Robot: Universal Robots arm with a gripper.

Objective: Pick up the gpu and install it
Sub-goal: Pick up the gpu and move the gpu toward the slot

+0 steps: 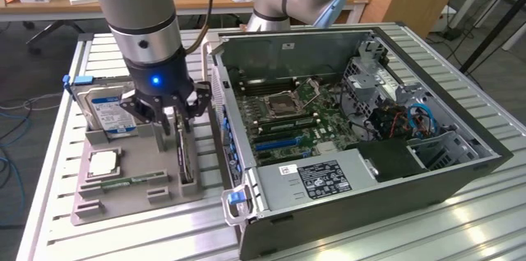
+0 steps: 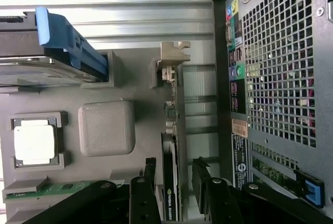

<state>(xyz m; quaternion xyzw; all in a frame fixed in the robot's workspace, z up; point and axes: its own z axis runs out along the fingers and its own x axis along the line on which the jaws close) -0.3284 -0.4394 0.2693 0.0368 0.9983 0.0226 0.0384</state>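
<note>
**Exterior view.** The arm (image 1: pixel 148 21) reaches down over a grey holder (image 1: pixel 132 202) that lies on the slatted metal surface (image 1: pixel 460 224). The claw (image 1: pixel 174 127) hangs with its jaws part open, holding nothing. It is poised directly above the gpu (image 1: pixel 187 164). The gpu stands on edge in a slot at the side of the holder nearest the open computer case (image 1: pixel 345 212). At the exterior view's left, the holder also carries a blue-labelled hard drive (image 1: pixel 107 113), a square processor (image 1: pixel 103 162) and a green memory stick (image 1: pixel 125 182).

**Wrist view.** The gpu (image 2: pixel 170 146) is seen edge-on as a thin dark card. Its pale end bracket (image 2: pixel 175 57) is at the end farther from the camera. The claw (image 2: pixel 174 164) straddles the card: one of the fingers (image 2: pixel 149 182) lies on either side, and whether they touch it cannot be told. A grey square block (image 2: pixel 106 127) sits between the gpu and the processor. The perforated rear panel of the computer case runs beside the holder.
</note>
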